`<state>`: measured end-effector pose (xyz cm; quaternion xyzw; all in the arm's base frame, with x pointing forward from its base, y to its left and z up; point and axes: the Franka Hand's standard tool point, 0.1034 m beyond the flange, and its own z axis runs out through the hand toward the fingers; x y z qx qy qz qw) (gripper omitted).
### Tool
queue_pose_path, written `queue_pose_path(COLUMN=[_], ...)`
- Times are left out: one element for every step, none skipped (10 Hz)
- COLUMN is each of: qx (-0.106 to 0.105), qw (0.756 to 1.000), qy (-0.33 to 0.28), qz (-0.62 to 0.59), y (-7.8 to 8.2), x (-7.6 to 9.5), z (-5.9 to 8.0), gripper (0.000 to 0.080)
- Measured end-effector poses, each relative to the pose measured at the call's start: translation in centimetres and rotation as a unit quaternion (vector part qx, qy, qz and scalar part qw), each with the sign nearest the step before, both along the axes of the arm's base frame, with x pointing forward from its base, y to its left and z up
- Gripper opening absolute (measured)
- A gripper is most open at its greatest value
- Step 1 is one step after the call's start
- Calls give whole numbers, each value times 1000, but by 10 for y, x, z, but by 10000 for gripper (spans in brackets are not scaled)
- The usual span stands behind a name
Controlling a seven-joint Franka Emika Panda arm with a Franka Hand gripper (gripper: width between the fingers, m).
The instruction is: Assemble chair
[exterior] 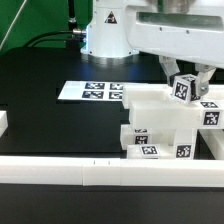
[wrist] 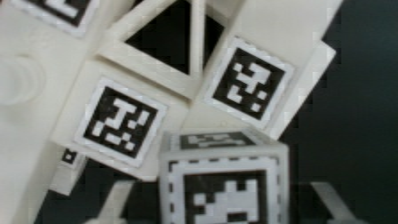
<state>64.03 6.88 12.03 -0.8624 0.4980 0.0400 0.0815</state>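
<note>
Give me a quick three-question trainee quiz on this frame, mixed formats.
1. True or false: the fingers are closed on a small tagged cube.
2. In the exterior view, the marker board lies on which side of the stacked chair parts? A) the view's left B) the view's right C) on top of them
3. Fill in: the table surface is ____ in colour.
Key: 1 true; 2 A; 3 black.

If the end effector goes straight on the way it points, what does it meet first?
Likely the stacked chair parts below, via the tagged cube the end effector grips; depth unclear.
</note>
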Motion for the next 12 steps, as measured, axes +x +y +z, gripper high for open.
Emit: queue_pose_path(qx=[4,4,5,6,6,4,4,3,2,1,-2,-13], qw=[999,999,998,996,997,999,1000,1000,999,998,992,978], qy=[-2,-5,-2,2,0,-1,-2,-7,-17,-20,-30,-43], qz=[-32,-47,-62,-85,-74,-50,-31,-6,45,65,121,203], y=[-1,-2,-2,-1,-1,-1,0,0,0,0,0,3], x=[2,4,4,4,4,4,5,5,5,5,5,5], z=[0,0,0,0,0,0,2,2,2,2,2,2], gripper=[284,284,284,284,284,536,536,613,642,642,648,649])
